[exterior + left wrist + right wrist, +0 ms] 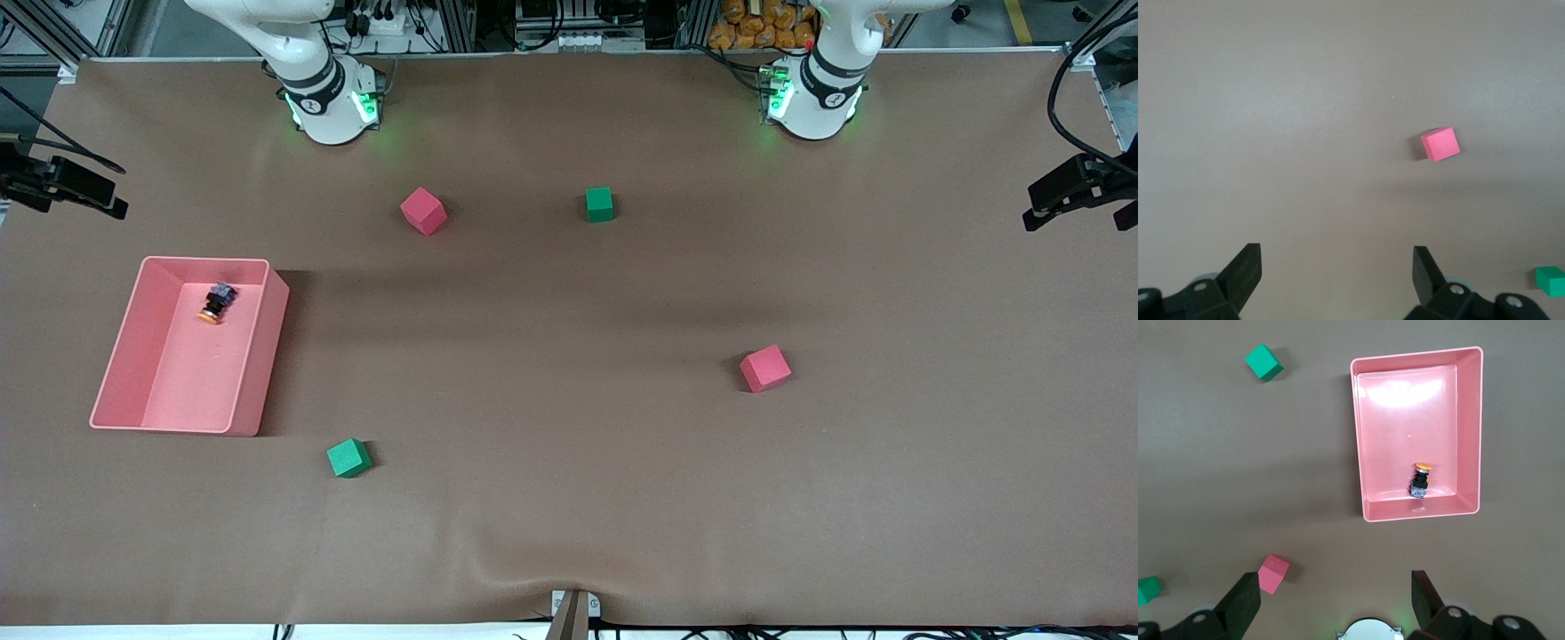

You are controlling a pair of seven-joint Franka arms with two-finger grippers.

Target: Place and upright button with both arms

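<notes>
The button [213, 304] lies on its side in the pink tray [133, 356], in the part of the tray farthest from the front camera, with its orange cap toward that camera. In the right wrist view the button [1421, 480] shows close to one tray wall [1418, 510]. My right gripper [1336, 583] is open and empty, high over the table beside its own base [1368, 632]. My left gripper [1337, 257] is open and empty, high over bare table. Both grippers show in the front view; the arms' bases [331, 102] [813, 98] do too.
A red cube [422, 211] and a green cube [599, 204] sit near the bases. Another red cube [765, 368] sits toward the left arm's end. A green cube [348, 458] lies nearer the front camera than the tray. The grippers show at the table's sides.
</notes>
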